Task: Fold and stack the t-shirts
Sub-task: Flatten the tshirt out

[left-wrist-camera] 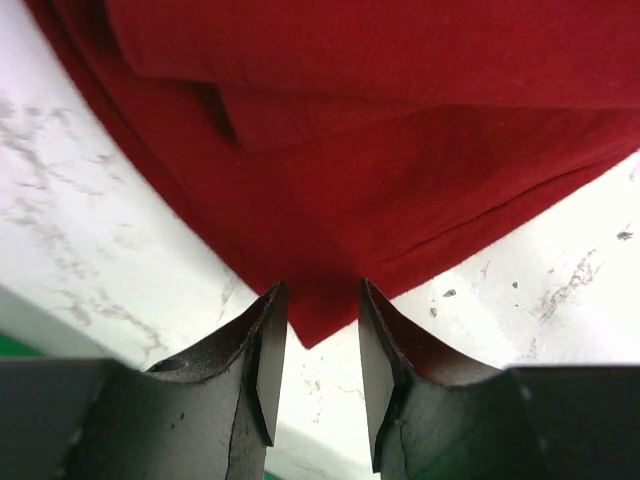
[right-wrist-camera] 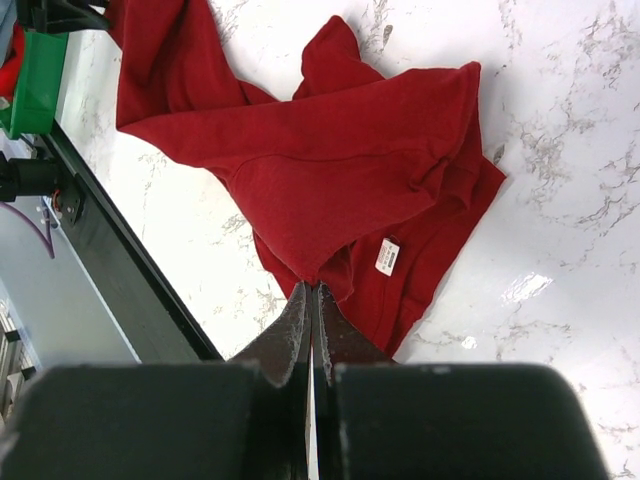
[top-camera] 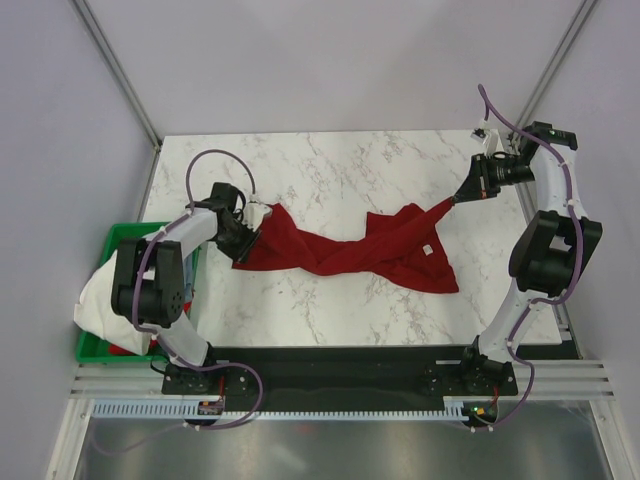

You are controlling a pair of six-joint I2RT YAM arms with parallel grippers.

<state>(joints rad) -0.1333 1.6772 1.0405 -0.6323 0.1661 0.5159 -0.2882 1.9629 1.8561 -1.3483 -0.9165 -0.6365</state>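
Dark red t-shirt (top-camera: 350,250): one, unfolded, lying twisted and rumpled across the middle of the marble table (top-camera: 330,160), drawn out lengthwise between the two arms. White neck label (right-wrist-camera: 387,256) showing face-up near the right end. Right gripper (top-camera: 458,198): raised at the shirt's far right corner, fingers pressed together (right-wrist-camera: 312,290) and pinching a gathered point of the fabric, cloth fanning out from the pinch. Left gripper (top-camera: 243,238): low at the shirt's left end, fingers parted (left-wrist-camera: 320,290) with a clear gap, the pointed corner of the red cloth lying in that gap and not visibly squeezed. Green bin (top-camera: 92,350): off the table's left edge, beside the left arm. White garment (top-camera: 100,290): draped over the bin's rim, unfolded; a sliver of red cloth visible low in the bin, too little shown to identify. Progress, judged: early. No crease laid, no sleeve turned in, no folded pile anywhere in view. Remaining: taking hold of the left corner, spreading the shirt flat, folding it, setting it down as the base of a stack, then the same for whatever waits in the bin. Count of remaining garments: cannot tell.
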